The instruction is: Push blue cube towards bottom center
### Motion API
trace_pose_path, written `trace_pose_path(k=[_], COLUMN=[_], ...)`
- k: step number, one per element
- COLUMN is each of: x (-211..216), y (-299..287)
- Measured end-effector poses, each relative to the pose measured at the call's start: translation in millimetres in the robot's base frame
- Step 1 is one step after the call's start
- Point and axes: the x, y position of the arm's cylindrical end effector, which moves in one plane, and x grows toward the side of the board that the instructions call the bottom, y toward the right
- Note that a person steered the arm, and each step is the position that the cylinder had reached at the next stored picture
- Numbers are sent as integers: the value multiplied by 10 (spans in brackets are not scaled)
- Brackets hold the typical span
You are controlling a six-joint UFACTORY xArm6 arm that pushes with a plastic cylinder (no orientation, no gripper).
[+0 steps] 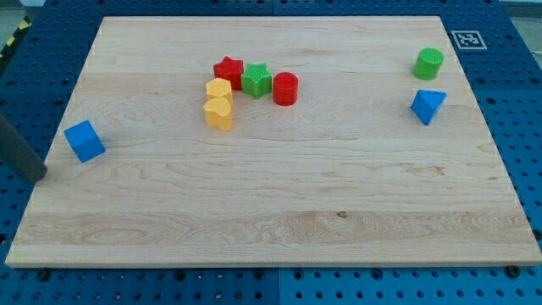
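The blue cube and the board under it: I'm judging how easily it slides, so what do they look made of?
The blue cube looks like matte moulded or printed plastic: even colour, no shine. The pale wooden board shows grain lines and a small knot, with a smooth, unglossy surface. My tip sits left of the cube.

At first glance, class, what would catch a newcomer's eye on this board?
A tight cluster sits at the upper middle: red star, green star, red cylinder and two yellow blocks. The blue cube lies alone at the view's left edge, with my tip just beyond it, to its lower left.
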Motion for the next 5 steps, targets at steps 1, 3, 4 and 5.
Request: trace_pose_path(k=[1,3,4,5], x=[-398,-402,-402,-402], y=[96,1723,1609,1167])
